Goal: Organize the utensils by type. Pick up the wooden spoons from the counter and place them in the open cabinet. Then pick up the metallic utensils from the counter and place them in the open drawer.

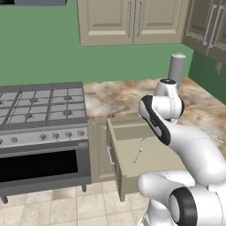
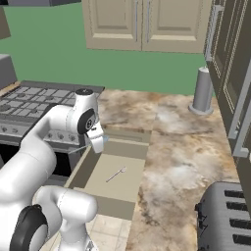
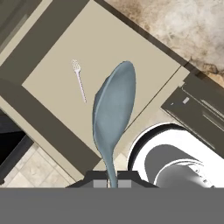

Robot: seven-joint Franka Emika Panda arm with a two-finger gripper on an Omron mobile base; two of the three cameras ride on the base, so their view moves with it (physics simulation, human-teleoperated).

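My gripper (image 3: 112,183) is shut on the handle of a silver spoon (image 3: 113,109) with a pale bluish bowl. It holds the spoon above the open drawer (image 3: 109,41). The spoon's bowl (image 2: 98,143) shows just under the hand, over the drawer's left side. A thin grey fork (image 3: 79,81) lies flat on the drawer floor, also seen as the fork (image 1: 139,152) and the fork (image 2: 115,174). The beige drawer (image 1: 120,170) juts out from under the marbled counter (image 1: 119,95). The wooden spoons are out of view. None of the wall cupboards in view stands open.
A grey stove (image 1: 42,103) with its oven door (image 1: 39,165) stands left of the drawer. A grey cylinder (image 2: 202,90) stands at the back of the counter (image 2: 186,147). A toaster (image 2: 228,215) sits at the near right. Shut tan wall cupboards (image 1: 119,22) hang above.
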